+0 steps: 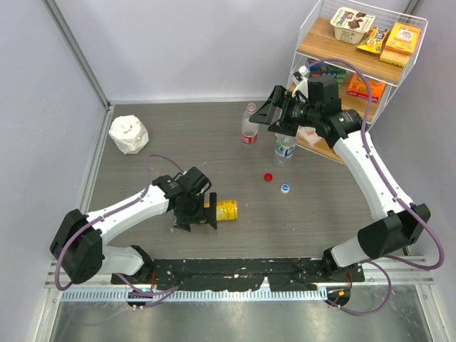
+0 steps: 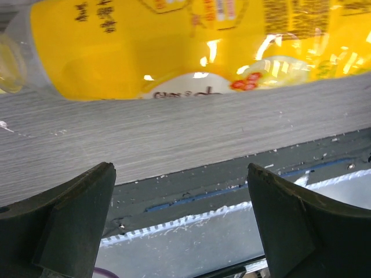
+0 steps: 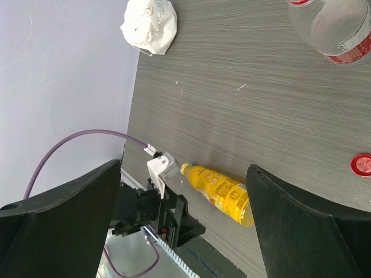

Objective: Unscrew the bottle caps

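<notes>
Broadly, the dark wood-grain table (image 1: 152, 173) is taking up most of the top view, with a white wire shelf rack (image 1: 417, 43) of boxed snacks standing at its far right corner. The right arm is reaching up toward that corner, and the right gripper (image 1: 267, 114) is hovering above the two upright bottles. Its wrist view shows the fingers (image 3: 69, 220) spreading wide with nothing between them. The left arm is stretching across the near middle. The left gripper (image 2: 179, 168) is gaping just as widely and gripping nothing. Its tips are sitting just short of the yellow bottle (image 1: 226, 210), which is lying on its side beyond them. The tall clear bottle with the red label (image 1: 248, 127) is standing toward the far side, and the small clear bottle with the blue-white label (image 1: 284, 149) is standing just to its right, partly under the right gripper. A crumpled white paper wad (image 1: 129, 134) is lying at the far left. The red cap (image 1: 268, 177) and the pale blue-white cap (image 1: 285, 189) are lying loose on the table in front of the upright bottles, close together but apart. The yellow cap (image 3: 185, 169) is seemingly sitting on the yellow bottle's neck.
</notes>
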